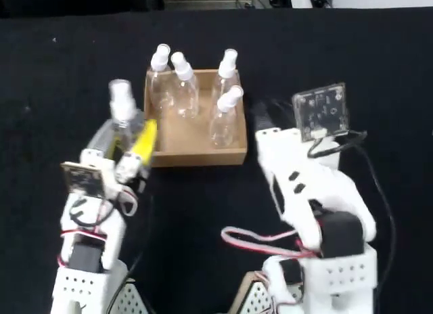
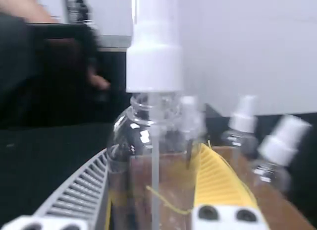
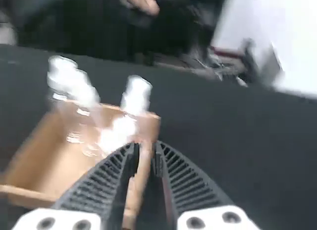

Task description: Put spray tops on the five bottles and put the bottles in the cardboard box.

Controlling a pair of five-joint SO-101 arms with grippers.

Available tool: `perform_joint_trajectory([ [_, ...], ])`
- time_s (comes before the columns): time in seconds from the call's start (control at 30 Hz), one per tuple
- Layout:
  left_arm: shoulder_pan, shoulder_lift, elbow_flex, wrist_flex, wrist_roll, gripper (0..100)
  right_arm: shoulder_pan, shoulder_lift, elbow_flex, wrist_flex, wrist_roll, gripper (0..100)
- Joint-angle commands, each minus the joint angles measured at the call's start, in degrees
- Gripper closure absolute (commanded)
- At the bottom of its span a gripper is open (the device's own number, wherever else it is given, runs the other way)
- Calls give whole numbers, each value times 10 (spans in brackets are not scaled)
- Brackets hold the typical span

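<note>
My left gripper (image 1: 128, 135) is shut on a clear bottle (image 1: 122, 121) that carries a white spray top (image 1: 120, 92). It holds the bottle upright just beyond the left wall of the cardboard box (image 1: 196, 155). In the left wrist view the bottle (image 2: 148, 155) sits between the grey finger (image 2: 74, 195) and the yellow finger (image 2: 218, 185). Several capped bottles (image 1: 226, 118) stand inside the box. My right gripper (image 1: 260, 114) is shut with nothing in it, by the box's right wall; in its own view the black fingertips (image 3: 133, 155) point at the box (image 3: 44, 165).
Black cloth covers the table (image 1: 338, 50), with bare room to the right of the box and behind it. The right arm's white body (image 1: 318, 192) and loose cables (image 1: 257, 236) lie near the front.
</note>
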Motion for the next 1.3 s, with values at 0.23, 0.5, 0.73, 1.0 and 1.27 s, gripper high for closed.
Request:
perform_joint_trajectory([
  [0.23,-176,2,-41,0,5,967,60,-80,246,-120,-83,962],
  [0.5,-178,130,-145,-66,2,967,59,-169,324,-128,-87,962],
  [0.73,-284,418,-204,-251,2,967,59,-245,391,-160,-87,962],
  [1.0,-415,615,-195,-409,2,966,56,-311,422,-155,-87,962],
  [1.27,-487,751,-225,-416,2,966,55,-336,435,-154,-87,962],
])
